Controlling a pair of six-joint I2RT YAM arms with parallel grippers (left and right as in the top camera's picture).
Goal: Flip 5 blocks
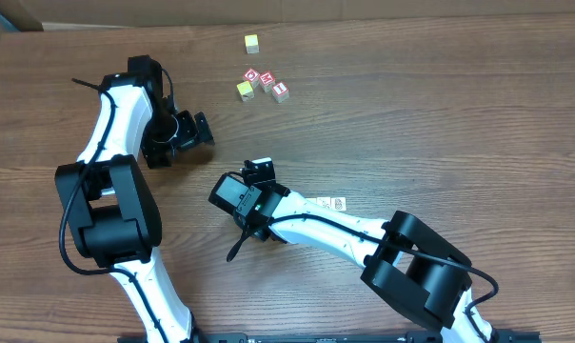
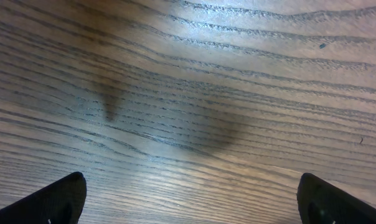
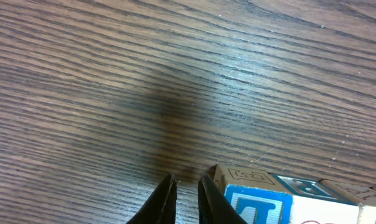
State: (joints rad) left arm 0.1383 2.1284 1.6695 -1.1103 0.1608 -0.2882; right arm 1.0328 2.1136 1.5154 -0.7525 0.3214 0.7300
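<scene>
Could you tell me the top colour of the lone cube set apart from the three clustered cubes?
Pale yellow; the lone cube shows best in the overhead view.

The bench [image 1: 459, 114] is brown wood with long dark grain lines, and in the left wrist view a very small blue-green speck [image 2: 323, 45] lies on it. Near the far edge of the bench three red-and-white letter cubes [image 1: 267, 83] stand close together in a short slanted row, and a yellowish cube [image 1: 245, 89] sits just beside the left end of this row. A lone yellow-topped cube [image 1: 252, 43] stands apart from them, further toward the far edge.
</scene>
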